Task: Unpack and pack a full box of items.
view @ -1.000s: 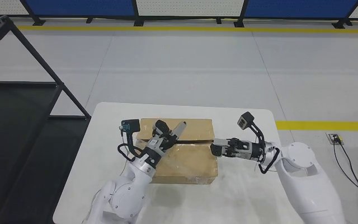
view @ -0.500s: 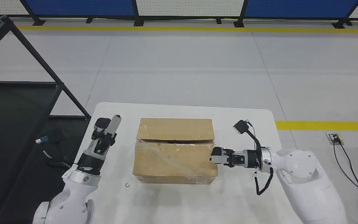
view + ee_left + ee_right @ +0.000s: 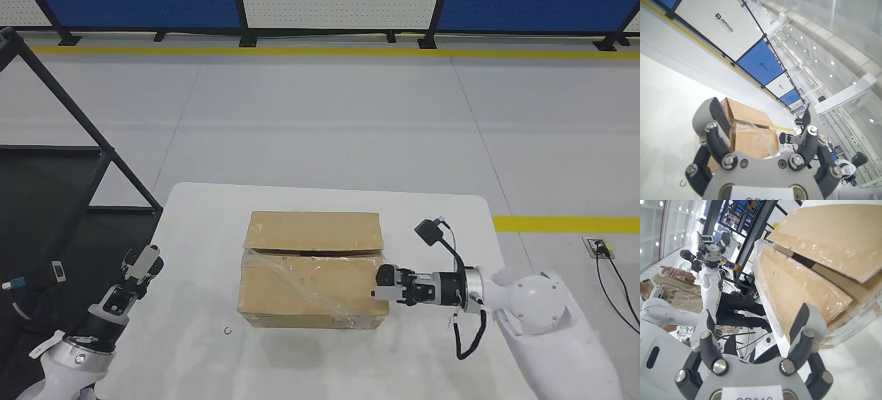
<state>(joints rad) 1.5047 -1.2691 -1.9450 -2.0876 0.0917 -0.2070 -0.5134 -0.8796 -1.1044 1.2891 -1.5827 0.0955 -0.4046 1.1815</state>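
A brown cardboard box [image 3: 313, 270] stands in the middle of the white table [image 3: 440, 345], its two top flaps nearly closed with a dark gap between them and clear film over its near half. The box [image 3: 751, 132] also appears in the left wrist view, and its flaps [image 3: 810, 262] in the right wrist view. My left gripper [image 3: 143, 266] hangs open and empty over the table's left edge, well apart from the box. My right gripper [image 3: 383, 283] is open at the box's right end, level with the near flap, one finger [image 3: 806, 321] close to the flap's corner.
A small metal ring [image 3: 229, 331] lies on the table left of the box's near corner. A black frame [image 3: 100, 160] stands beyond the table's left side. The table's near and right parts are bare.
My left arm has pulled away from the top of the box to the table's left edge. My right gripper has shifted slightly nearer along the box's right end.
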